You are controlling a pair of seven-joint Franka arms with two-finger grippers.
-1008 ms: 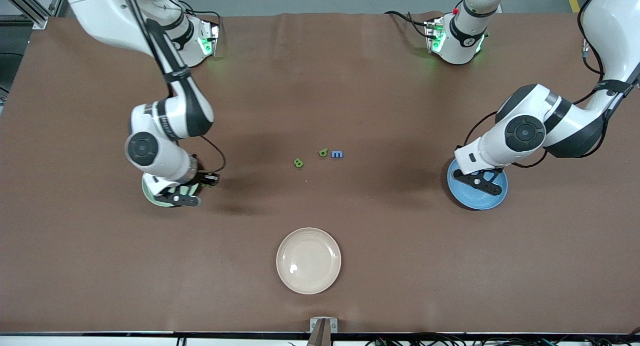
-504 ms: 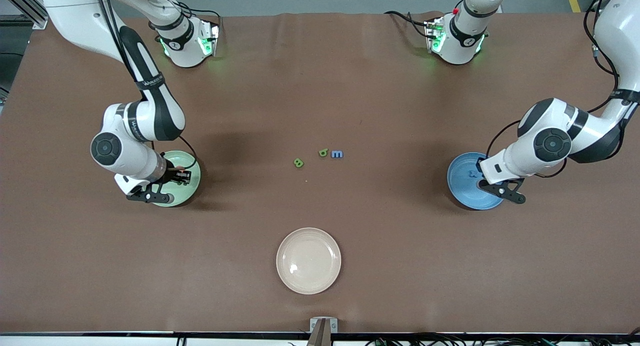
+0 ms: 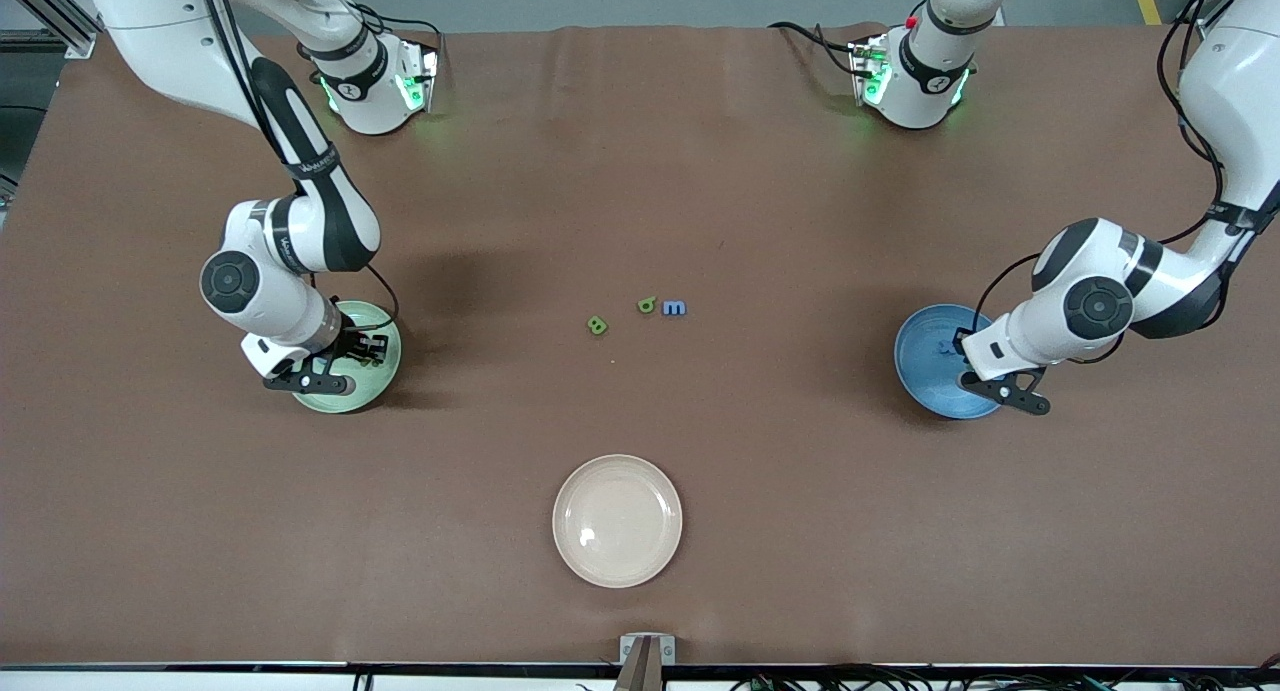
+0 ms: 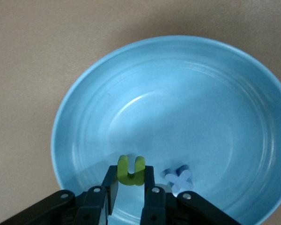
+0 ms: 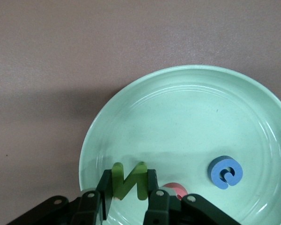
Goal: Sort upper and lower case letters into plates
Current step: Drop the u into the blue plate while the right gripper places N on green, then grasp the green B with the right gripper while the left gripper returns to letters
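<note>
Brown table (image 3: pixel 640 171), your stock: left gripper (image 4: pixel 130 187) clamps a green U (image 4: pixel 131 169) over the blue plate (image 4: pixel 84 117), blue letter (image 4: pixel 178 177) beside it. Right gripper (image 5: pixel 129 194) grips a green N (image 5: pixel 129 180) over the green plate (image 5: pixel 178 103), holding a blue letter e (image 5: pixel 225 172) and red letter (image 5: pixel 175 191).

eight letters (image 3: pixel 675 308), three plates (image 3: pixel 617 520)

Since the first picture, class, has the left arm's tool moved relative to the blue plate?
Yes. The left tool has shifted toward the left arm's end of the table, from over the blue plate's middle to over its rim there.
</note>
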